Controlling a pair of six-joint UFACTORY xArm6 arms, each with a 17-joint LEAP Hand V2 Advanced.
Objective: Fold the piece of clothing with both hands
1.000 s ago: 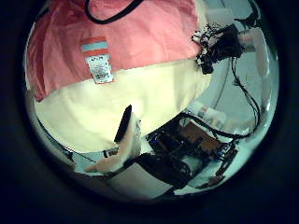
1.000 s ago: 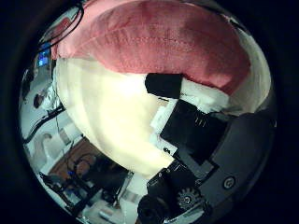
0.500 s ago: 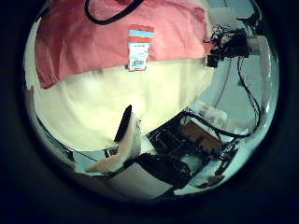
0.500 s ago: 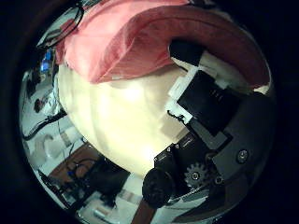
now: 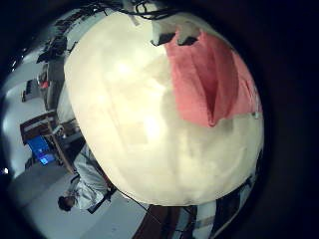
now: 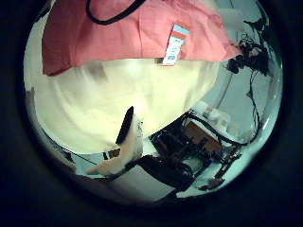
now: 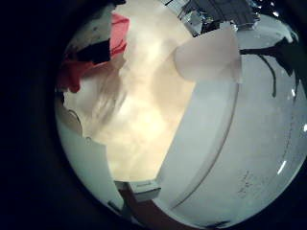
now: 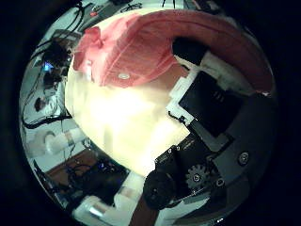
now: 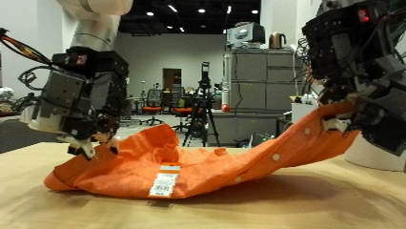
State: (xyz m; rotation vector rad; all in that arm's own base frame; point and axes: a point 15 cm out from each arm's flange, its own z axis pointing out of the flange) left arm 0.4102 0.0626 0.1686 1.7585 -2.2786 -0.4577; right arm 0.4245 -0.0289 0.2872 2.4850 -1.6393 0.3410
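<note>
An orange garment point(image 9: 215, 157) lies spread along the wooden table point(image 9: 317, 205), and a white label point(image 9: 165, 181) shows on its front edge. My left hand point(image 9: 83, 100) hangs over one end, its fingers curled on a raised fold of the cloth. My right hand point(image 9: 362, 67) is shut on the other end and holds it well above the table, so the garment slopes down from it. The right thumb side palm view has the garment point(image 8: 141, 52) draped over that hand's fingers point(image 8: 202, 89). In the left thumb side palm view, the label point(image 6: 174, 45) lies on the garment point(image 6: 123, 33) near its lower edge.
A white rounded object point(image 9: 381, 148) stands on the table under my right hand. Grey cabinets point(image 9: 260, 91) and a tripod point(image 9: 201, 110) stand behind the table. Bare tabletop runs along the front edge.
The garment and its label have slid sideways across the left thumb side view. In the right thumb side view the cloth has bunched into a fold at the left.
</note>
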